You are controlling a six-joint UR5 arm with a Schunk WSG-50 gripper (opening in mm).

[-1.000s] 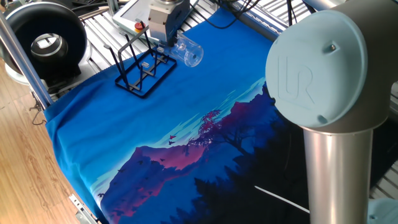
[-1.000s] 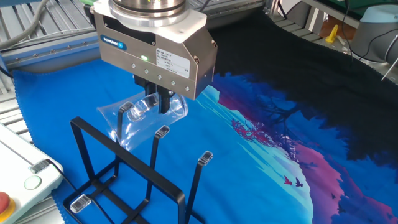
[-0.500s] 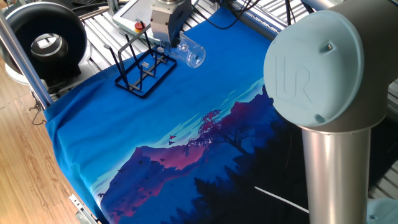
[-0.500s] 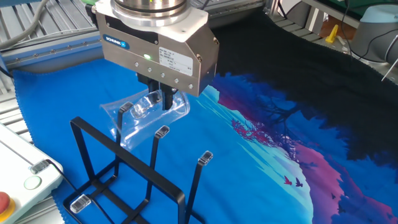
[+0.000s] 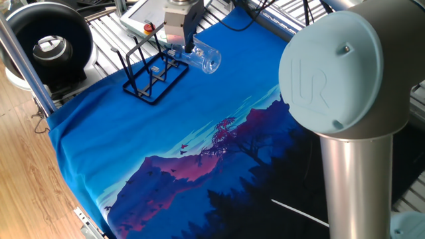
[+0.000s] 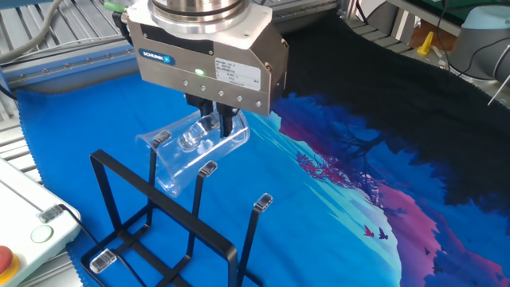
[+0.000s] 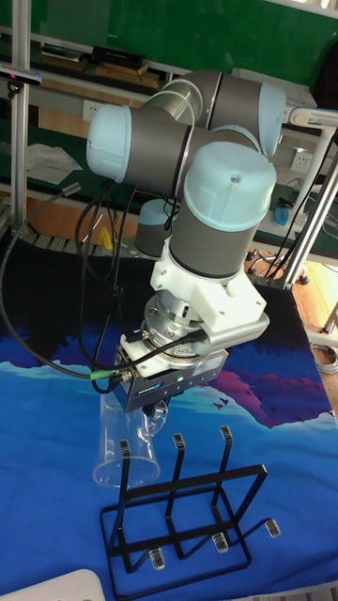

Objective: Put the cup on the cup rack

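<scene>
Clear glass, the cup (image 6: 191, 151) hangs tilted, pinched at its handle by the gripper (image 6: 216, 125), just above the cup rack (image 6: 171, 231); next, lower its mouth over a prong.

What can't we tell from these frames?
- Fingertip contact on the cup: gripper body covers it in the other fixed view; too small in one fixed view.
- Whether a rack prong has entered the cup: clear glass, overlapping prongs.
- Rack base: cut off by the other fixed view's bottom edge.

Glossy clear cup (image 6: 191, 151) (black wire rack (image 6: 171, 231))
</scene>
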